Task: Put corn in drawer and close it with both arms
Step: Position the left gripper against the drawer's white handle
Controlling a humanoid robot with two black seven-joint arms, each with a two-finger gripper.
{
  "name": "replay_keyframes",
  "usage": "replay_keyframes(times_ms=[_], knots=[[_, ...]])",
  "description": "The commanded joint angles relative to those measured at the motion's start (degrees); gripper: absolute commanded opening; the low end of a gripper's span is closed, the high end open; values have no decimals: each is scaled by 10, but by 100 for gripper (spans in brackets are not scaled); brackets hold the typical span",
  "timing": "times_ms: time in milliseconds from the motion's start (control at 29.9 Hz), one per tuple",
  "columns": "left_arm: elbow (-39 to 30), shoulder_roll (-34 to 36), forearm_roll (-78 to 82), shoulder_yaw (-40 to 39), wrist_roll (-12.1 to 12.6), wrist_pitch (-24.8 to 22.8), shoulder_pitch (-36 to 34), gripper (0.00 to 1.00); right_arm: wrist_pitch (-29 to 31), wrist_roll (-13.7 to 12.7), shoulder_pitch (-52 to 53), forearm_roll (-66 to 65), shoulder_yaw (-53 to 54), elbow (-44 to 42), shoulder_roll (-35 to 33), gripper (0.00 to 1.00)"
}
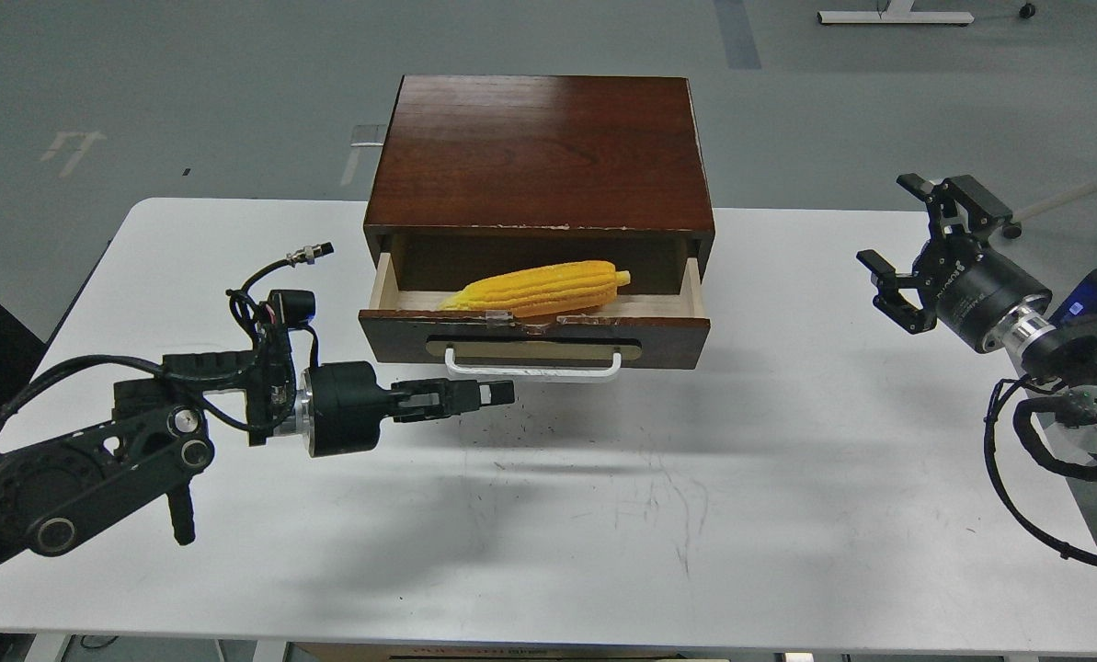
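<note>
One corn (541,287) in your open drawer (535,337); left gripper (497,393) pinched narrow and empty, right gripper (907,246) spread wide.

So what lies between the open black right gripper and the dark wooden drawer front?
Only bare white table, seen in the head view, separates the right gripper from the drawer.
</note>
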Motion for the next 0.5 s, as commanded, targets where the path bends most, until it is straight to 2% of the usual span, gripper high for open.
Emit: replay_keyframes(times_ms=[0, 468], knots=[[12, -1, -1, -2, -1, 0, -2, 0, 0, 0, -3, 0, 0, 0, 0, 98], [32, -6, -3, -8, -1, 3, -6, 0, 0, 0, -7, 0, 0, -1, -2, 98]])
